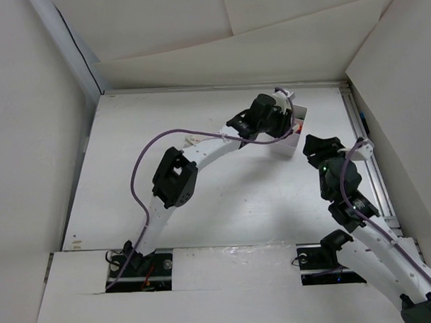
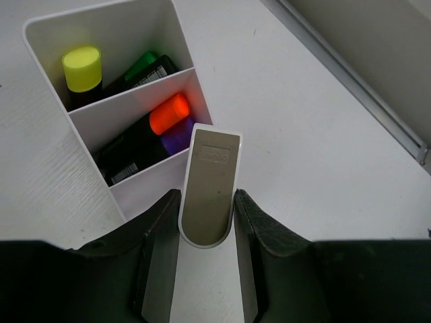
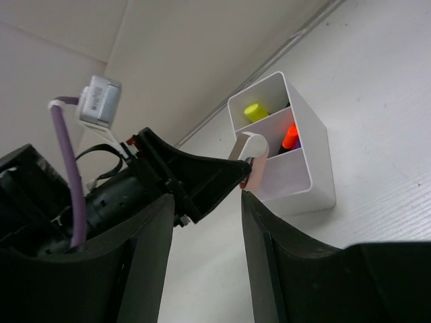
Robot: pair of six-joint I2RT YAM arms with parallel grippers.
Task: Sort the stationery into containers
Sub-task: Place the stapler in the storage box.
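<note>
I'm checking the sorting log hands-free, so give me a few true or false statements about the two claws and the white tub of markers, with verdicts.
1. The left claw is shut on the pale piece. True.
2. The yellow-capped marker and the orange-capped marker share one compartment of the tub. False: a divider separates them.
3. The right claw grips a pen. False: it is open and holds nothing.
4. The tub stands upright on the table. True.
</note>
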